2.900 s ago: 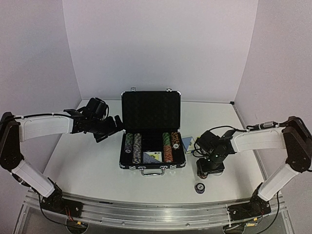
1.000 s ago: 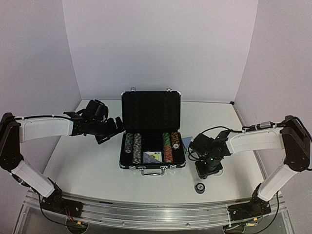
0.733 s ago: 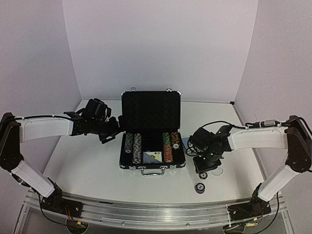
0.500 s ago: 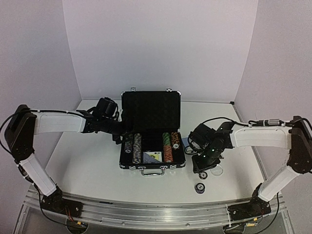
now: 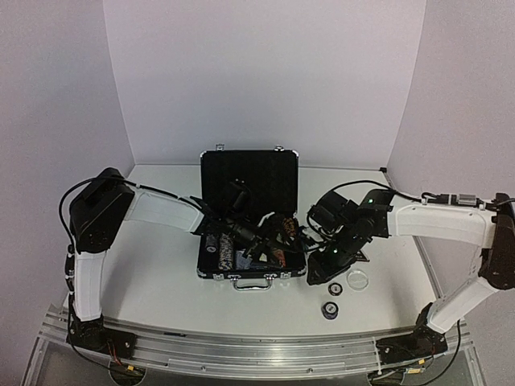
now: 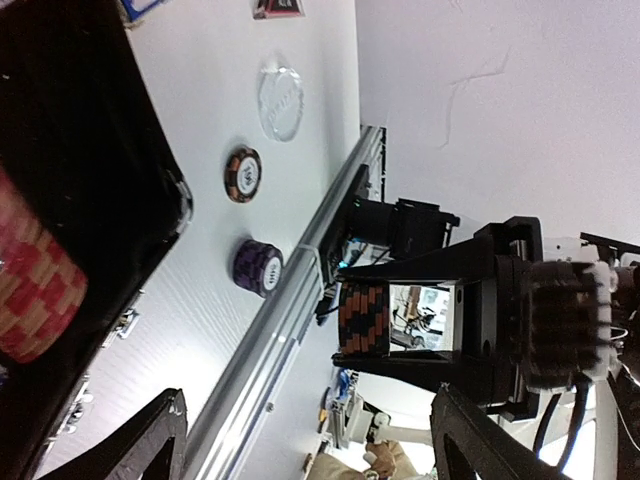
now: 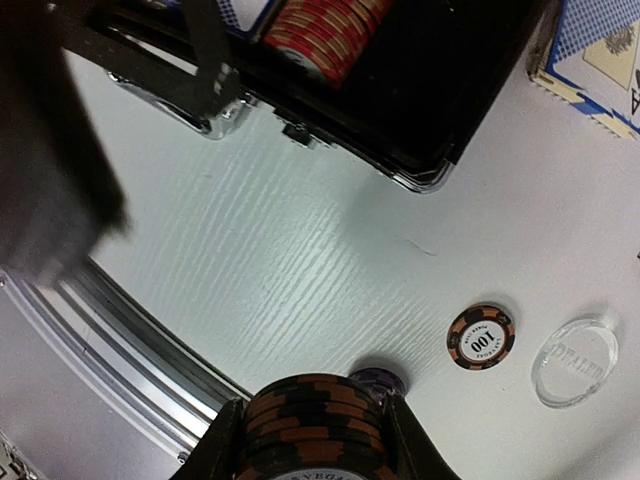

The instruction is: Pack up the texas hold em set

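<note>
**Entry: Texas hold 'em set, part-packed**

- Black briefcase [image 5: 249, 173]: open at mid-worktop [image 5: 161, 265], lid upright at the back, leaving the tray free for loading from above.
- Red-and-tan chip row [image 7: 325, 30]: lying on its side in a tray slot, packed edge to edge to fit the channel.
- Orange-and-black chip stack [image 7: 310, 405]: clamped by its curved sides in the right pincer [image 7: 312, 432] so the chips stay together as one roll. Held off the worktop just outside the case's right front corner; judged to be bound for a slot.
- Purple chip stack [image 7: 378, 378]: on the worktop directly below the held roll, not yet packed.
- Single orange chip [image 7: 481, 336]: marked 100, flat on the worktop near the purple stack.
- Clear round disc [image 7: 574, 361]: flat on the worktop just beyond the single chip.
- Blue-backed card deck [image 7: 600, 50]: outside the case, beside its corner.
- Left pincer [image 6: 310, 400]: fingers spread wide, nothing between them, poised over the tray; likely waiting to steady or receive.
</note>
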You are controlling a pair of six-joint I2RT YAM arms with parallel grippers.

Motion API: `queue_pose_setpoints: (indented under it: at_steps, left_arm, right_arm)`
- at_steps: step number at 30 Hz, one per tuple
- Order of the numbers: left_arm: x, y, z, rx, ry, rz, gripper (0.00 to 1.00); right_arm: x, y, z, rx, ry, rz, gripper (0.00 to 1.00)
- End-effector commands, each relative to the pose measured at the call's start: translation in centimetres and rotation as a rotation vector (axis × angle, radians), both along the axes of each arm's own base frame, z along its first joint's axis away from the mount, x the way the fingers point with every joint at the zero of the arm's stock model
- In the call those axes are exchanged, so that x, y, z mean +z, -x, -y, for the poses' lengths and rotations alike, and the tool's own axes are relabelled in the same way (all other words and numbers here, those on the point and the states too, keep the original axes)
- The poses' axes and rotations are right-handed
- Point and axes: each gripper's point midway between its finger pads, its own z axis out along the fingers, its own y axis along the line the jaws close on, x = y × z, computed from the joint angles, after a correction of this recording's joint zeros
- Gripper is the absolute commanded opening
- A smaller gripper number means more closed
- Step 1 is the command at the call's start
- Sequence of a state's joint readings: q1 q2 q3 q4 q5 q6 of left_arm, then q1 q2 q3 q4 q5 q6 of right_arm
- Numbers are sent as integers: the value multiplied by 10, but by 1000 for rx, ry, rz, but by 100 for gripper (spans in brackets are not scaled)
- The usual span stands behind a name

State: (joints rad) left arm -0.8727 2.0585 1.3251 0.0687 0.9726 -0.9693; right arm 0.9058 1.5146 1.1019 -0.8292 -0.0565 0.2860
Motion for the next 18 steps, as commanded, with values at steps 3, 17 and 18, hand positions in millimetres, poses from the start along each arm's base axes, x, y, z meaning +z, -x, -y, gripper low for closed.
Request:
queue_pose_setpoints:
  at_steps: [3, 17, 18]
  left_arm:
    - [21, 28, 21, -147, 111, -98, 82]
    - [29, 54, 21, -221, 164, -167, 82]
    - [30, 56, 22, -229, 167, -167, 83]
  right_arm:
    - [24, 6, -24, 119, -72, 1, 3]
    - [33, 12, -34, 204, -77, 28, 3]
    - [33, 11, -35, 206, -74, 35, 3]
